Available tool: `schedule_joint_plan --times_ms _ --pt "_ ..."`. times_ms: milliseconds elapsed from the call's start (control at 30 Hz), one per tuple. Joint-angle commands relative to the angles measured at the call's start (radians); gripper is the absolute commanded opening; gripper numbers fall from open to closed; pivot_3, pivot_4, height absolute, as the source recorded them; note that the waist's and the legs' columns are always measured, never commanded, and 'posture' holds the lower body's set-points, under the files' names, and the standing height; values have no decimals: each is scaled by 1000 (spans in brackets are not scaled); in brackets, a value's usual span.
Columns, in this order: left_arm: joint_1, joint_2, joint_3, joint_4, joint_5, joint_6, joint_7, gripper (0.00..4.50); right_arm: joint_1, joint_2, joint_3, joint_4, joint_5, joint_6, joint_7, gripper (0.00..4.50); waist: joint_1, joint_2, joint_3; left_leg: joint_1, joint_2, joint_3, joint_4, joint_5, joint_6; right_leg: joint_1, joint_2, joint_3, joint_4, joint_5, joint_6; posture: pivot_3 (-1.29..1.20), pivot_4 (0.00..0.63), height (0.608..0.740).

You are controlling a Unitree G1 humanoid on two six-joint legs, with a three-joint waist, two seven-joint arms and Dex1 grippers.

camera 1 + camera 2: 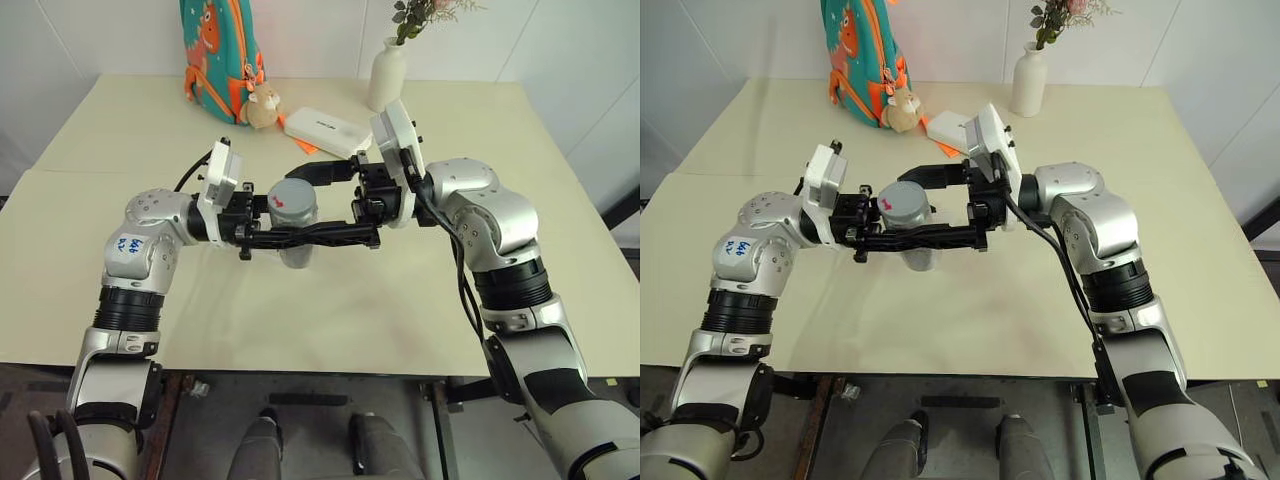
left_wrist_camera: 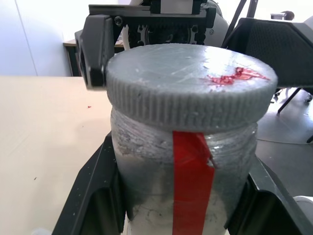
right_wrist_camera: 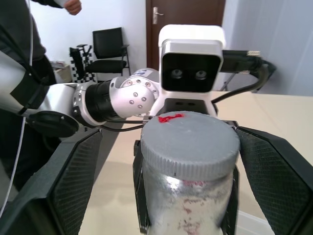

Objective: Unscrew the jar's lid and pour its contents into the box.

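The left gripper [image 1: 300,238] was clamped on the body of the small clear plastic jar [image 1: 297,232] with its strip of red tape, holding it upright above the cream table [image 1: 330,310], while the right gripper [image 1: 322,200] stood spread wide on either side of the round ribbed grey lid [image 1: 291,198], touching nothing. To unscrew well, the right fingers likely needed to close squarely on the lid's rim and turn while the left held firm. A white vase [image 1: 386,75], a flat white case [image 1: 328,130] and a colourful backpack [image 1: 222,55] stood well behind, out of the way; I could not see the box.

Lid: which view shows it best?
Left wrist view: the lid sits close, ribbed edge and red mark plain. Right wrist view shows it between open claw fingers; head views show it small.
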Motion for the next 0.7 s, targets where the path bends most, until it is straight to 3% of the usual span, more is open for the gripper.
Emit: schedule_joint_plan --times_ms 33,700 --pt "12 20 25 -7 -4 -4 -6 2007 -34 15 -33 -26 -4 -38 -40 4486 -2 0 0 0 0 0 0 0 0 0 0 0 0 0 0 0 150 740" --pt "12 -10 15 -10 -1 13 3 2007 -29 139 57 -83 -114 11 -278 4486 -2 0 0 -3 0 0 0 4 -4 -8 0 1 10 -2 -1 0 150 740"
